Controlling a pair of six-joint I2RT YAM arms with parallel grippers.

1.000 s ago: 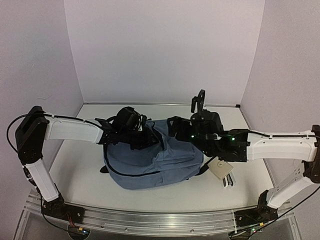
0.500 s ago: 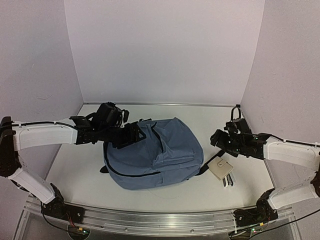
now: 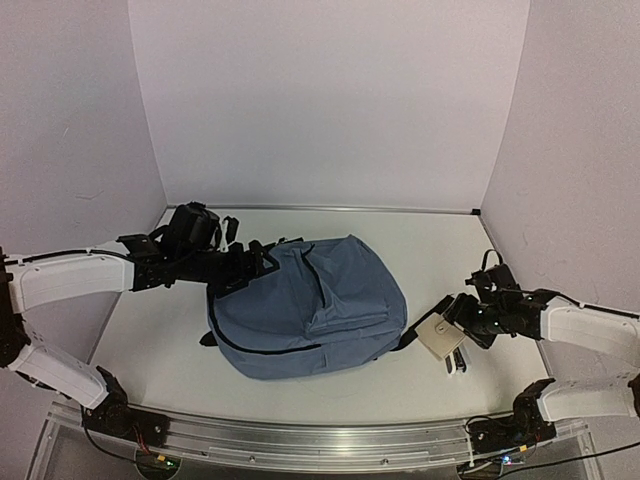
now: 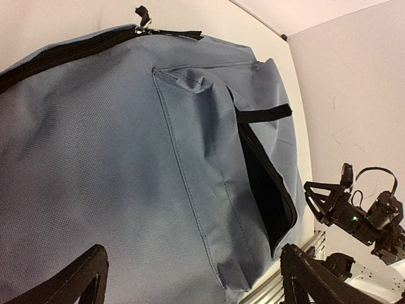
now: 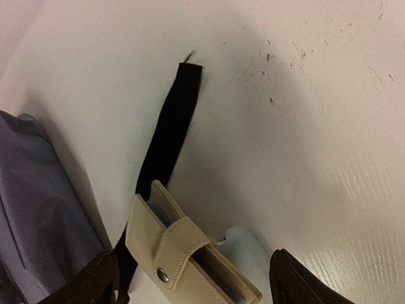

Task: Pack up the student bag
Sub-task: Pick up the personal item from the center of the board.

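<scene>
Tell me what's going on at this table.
Two robot arms are packing a student bag, which lies flat on the table with its front pocket unzipped and gaping. The left gripper hovers open at the bag's far left corner, holding nothing. The right gripper, also open, hangs over a tan snap wallet lying just right of the bag by its black strap. The wallet is not yet packed.

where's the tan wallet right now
In the top view, the tan wallet lies just right of the student bag, beside the right gripper.
</scene>
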